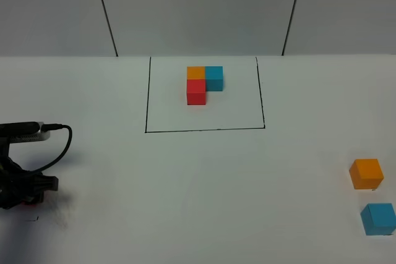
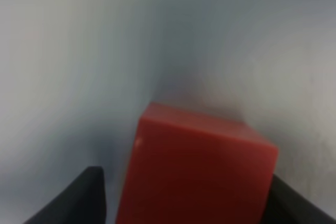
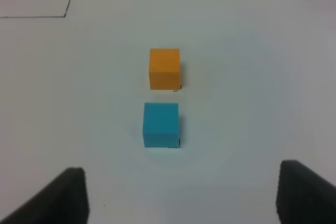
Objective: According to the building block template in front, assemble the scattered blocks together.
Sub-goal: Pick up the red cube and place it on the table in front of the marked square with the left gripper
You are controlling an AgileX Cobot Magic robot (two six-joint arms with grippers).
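Note:
The building block template [image 1: 230, 113] is a black-lined rectangle at the back middle, framing an orange cube [image 1: 195, 72], a blue cube [image 1: 214, 78] and a red cube [image 1: 197, 91] joined in an L. My left gripper [image 1: 28, 193] sits low at the far left, shut on the loose red block [image 2: 194, 171], which fills the space between its fingers. The loose orange block [image 1: 366, 173] and light blue block [image 1: 378, 218] lie at the right edge, one behind the other. In the right wrist view my right gripper [image 3: 181, 169] hovers open just short of the blue block [image 3: 161, 124], with the orange block [image 3: 165, 68] beyond.
A black cable [image 1: 59, 143] loops from the left arm over the table. The white table [image 1: 204, 202] meets a pale panelled wall [image 1: 198, 10] at the back. A corner of the template's outline [image 3: 66, 16] shows in the right wrist view.

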